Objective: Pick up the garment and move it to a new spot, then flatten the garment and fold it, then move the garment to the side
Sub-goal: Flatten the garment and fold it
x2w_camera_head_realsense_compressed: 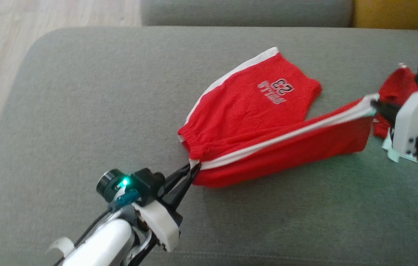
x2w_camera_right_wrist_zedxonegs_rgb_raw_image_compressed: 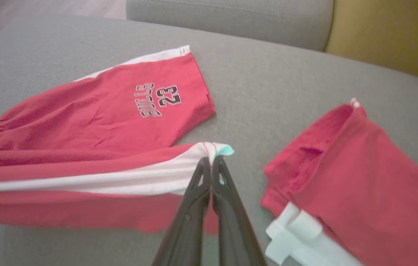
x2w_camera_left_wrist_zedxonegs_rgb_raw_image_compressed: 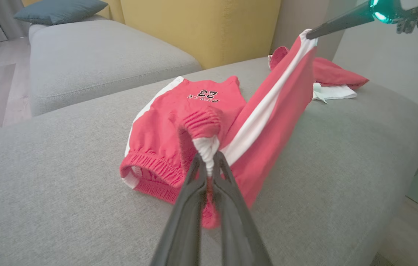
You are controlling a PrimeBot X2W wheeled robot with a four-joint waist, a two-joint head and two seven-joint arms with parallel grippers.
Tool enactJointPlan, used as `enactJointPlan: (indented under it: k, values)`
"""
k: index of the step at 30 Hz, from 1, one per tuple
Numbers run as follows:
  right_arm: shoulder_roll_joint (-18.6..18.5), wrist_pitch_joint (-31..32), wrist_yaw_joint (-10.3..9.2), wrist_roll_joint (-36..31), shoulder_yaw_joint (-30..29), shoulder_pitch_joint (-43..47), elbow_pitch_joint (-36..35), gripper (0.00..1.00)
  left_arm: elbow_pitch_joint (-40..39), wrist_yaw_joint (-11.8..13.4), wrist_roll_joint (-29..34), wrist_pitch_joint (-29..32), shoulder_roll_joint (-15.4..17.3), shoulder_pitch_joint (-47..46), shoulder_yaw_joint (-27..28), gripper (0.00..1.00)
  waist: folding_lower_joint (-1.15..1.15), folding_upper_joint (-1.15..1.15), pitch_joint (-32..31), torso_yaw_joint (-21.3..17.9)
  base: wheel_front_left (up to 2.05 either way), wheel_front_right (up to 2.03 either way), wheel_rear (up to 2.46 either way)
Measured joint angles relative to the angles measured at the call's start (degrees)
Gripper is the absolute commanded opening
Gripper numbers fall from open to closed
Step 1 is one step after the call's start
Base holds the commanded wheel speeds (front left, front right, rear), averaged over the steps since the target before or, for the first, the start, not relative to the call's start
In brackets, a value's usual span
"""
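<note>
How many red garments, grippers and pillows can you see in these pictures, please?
Red garments: 2, the shorts and a second garment.
Grippers: 2, the left gripper and the right gripper.
Blue pillow: 1.
Total: 5.

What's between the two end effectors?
One leg of the red shorts, white stripe along it, held between left end effector at the waistband and right end effector at the hem. Head view.

The red shorts [x2w_camera_head_realsense_compressed: 245, 111] bear the number 23 [x2w_camera_head_realsense_compressed: 283, 85] in dark, white-edged figures on the far leg, close to its hem. Just beside it is a short word [x2w_camera_head_realsense_compressed: 271, 93] in matching letters, seemingly BULLS, though too blurred to be sure.
</note>
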Motion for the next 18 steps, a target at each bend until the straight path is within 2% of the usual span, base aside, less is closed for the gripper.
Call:
enactJointPlan:
  k: [6, 18]
  values:
    - [1.6, 0.5, 0.00, -3.7, 1.2, -9.5, 3.5, 0.00, 2.6, -0.1, -0.6, -1.0, -2.5, -4.0, 1.2, 0.00, 0.00, 0.00, 3.2, 4.3, 0.00, 0.00, 0.00]
    - [1.0, 0.1, 0.00, -8.0, 5.9, -22.3, 12.1, 0.00, 10.5, -0.7, -1.7, -2.1, -9.3, -12.1, 1.7, 0.00, 0.00, 0.00, 9.4, 10.3, 0.00, 0.00, 0.00]
